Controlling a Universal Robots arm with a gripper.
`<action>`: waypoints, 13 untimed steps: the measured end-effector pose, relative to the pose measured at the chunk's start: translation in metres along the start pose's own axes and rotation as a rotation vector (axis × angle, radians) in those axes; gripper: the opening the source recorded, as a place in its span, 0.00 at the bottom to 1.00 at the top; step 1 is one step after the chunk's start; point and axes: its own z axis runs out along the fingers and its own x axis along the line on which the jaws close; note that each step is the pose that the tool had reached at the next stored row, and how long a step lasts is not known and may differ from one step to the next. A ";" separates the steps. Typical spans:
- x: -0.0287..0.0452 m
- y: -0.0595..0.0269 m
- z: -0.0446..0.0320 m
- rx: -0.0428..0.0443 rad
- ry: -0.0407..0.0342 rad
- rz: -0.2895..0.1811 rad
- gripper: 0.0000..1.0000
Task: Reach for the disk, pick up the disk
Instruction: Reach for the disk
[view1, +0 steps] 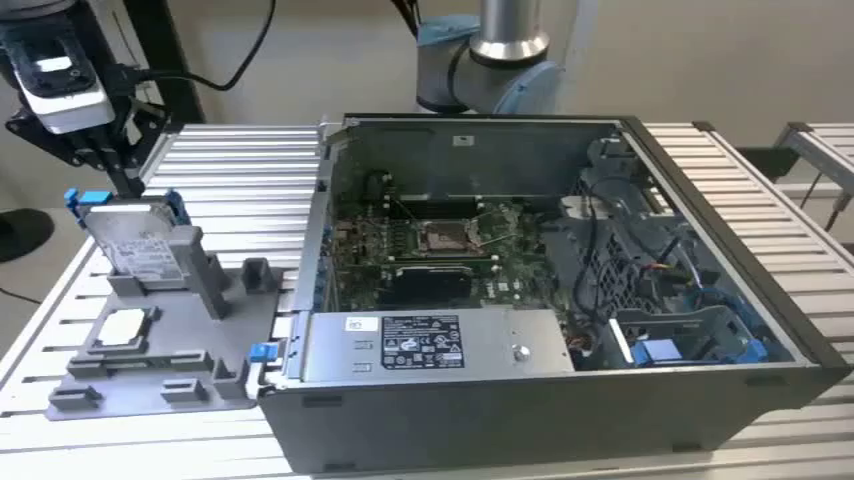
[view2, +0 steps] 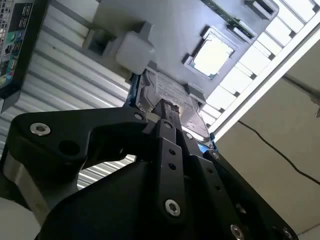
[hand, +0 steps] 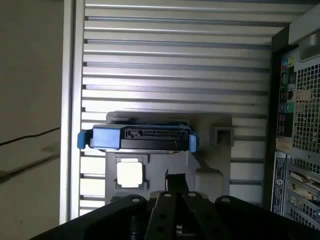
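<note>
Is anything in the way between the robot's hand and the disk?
No, nothing visible is in the way. In the exterior view the hand is right above the top edge of the disk, which stands upright in a grey holder beside the computer case.

disk (view1: 138, 243) upright in stand (view1: 174, 365), open computer case (view1: 534, 420)

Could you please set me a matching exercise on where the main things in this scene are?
Things:
1 disk
2 chip
3 computer case
4 end effector

Places:
a open, at the exterior view's right
b lying flat in the grey fixture
c close above the disk
d standing on edge in the grey fixture

Pairs: 1-d, 2-b, 3-a, 4-c
</note>
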 end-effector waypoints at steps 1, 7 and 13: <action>0.0000 0.0000 0.0000 0.0000 0.0000 0.000 0.00; 0.0000 0.0000 0.0000 0.0000 0.0000 0.000 0.00; 0.0002 0.0000 0.0000 0.0001 0.0000 0.000 0.00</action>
